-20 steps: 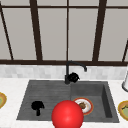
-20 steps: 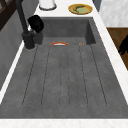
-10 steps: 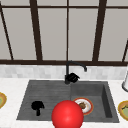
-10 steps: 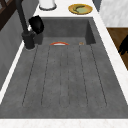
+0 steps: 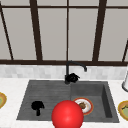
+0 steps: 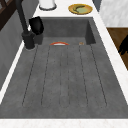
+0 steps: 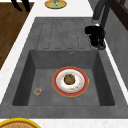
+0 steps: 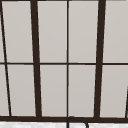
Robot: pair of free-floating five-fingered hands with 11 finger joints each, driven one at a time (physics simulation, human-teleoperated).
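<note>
Faucet (image 5: 68, 72) looked rigid; our right hand (image 5: 73, 77) curled on its base; left hand (image 5: 37, 106), state unclear, hung apart.

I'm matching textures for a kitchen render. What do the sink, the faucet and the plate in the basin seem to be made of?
Sink: speckled matte grey, like granite composite or stone.
Faucet: plain black with no shine, likely matte-coated metal.
Plate: white centre, red-orange rim, smooth; probably glazed ceramic, though plastic is possible.

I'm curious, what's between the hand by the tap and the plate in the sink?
Nothing loose: bare grey sink between the right hand and the plate, in the right side view.
</note>
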